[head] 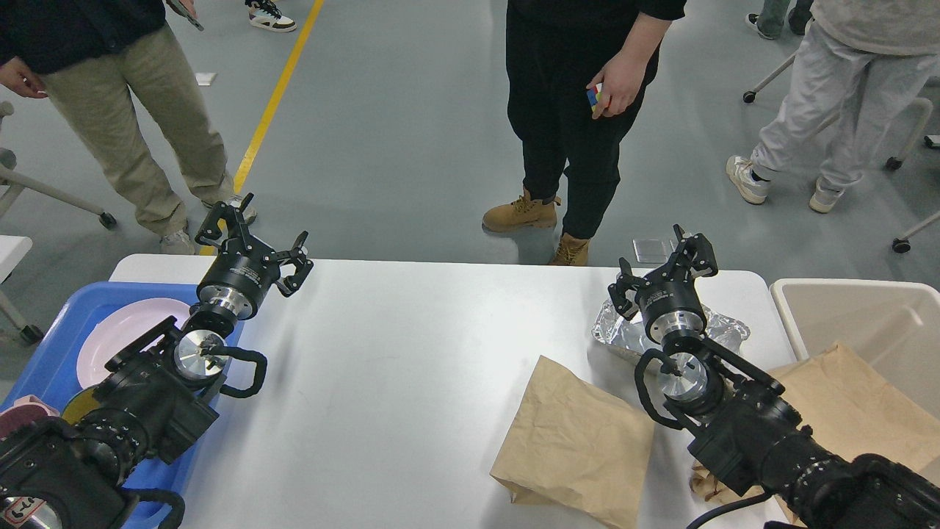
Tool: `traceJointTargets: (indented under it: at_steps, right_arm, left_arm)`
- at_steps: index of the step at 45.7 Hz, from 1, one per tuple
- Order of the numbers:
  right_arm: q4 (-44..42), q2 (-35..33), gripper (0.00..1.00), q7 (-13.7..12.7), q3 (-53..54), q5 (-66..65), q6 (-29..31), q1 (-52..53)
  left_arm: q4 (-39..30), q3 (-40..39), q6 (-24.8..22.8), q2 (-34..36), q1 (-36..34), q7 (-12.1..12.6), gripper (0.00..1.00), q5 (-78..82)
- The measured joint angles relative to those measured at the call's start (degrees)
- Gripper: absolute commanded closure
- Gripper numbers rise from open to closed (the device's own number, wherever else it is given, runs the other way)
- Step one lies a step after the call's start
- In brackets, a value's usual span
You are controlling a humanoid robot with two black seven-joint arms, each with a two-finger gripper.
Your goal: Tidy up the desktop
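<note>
White desktop (411,367) — left end effector (253,239) and right end effector (668,268) spread wide, holding nothing.

White desktop (411,367) bears tray (51,367), bags (576,441), foil (624,334).

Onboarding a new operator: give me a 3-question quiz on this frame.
1. True or false: the right gripper has its fingers closed on the brown paper bag.
2. What lies in the blue tray: A) pink plate B) foil C) cube
3. Fill in: the crumpled foil container sits on the desktop under the ____ arm.

Key: 1 false, both it and the left gripper are open and empty; 2 A, the pink plate; 3 right.
</note>
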Motion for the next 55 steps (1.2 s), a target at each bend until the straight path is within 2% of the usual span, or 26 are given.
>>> traceJointTargets:
  at_steps: [7, 26, 35, 43, 50, 55]
  right_arm:
    - [0.86, -0.12, 0.0, -0.05, 0.0, 0.0, 0.19, 0.27]
    - [3.15, -3.91, 0.0, -0.13, 0.33, 0.01, 0.43, 8.4]
    - [3.15, -9.34, 0.0, -0.13, 0.69, 0.1, 0.48, 10.98]
    - [3.2, -11.02, 0.0, 0.06, -0.06, -0.03, 0.87, 12.97]
    - [3.25, -15.91, 0.0, 0.06, -3.56, -0.26, 2.91, 13.55]
    - [3.76, -18.13, 0.0, 0.06, -9.82, -0.53, 4.42, 13.76]
  left_arm:
    - [-0.15, -0.28, 0.0, -0.12, 0.0, -1.65, 0.03, -0.06]
    - [-0.18, -0.31, -0.01, -0.14, 0.01, -1.8, 0.03, -0.07]
    - [-0.18, -0.31, -0.01, -0.12, 0.01, -1.81, 0.03, -0.09]
    - [-0.19, -0.31, -0.01, -0.15, 0.01, -1.81, 0.03, -0.09]
    - [-0.18, -0.31, -0.01, -0.15, 0.01, -1.81, 0.03, -0.09]
    - [-0.18, -0.31, -0.01, -0.15, 0.01, -1.81, 0.03, -0.08]
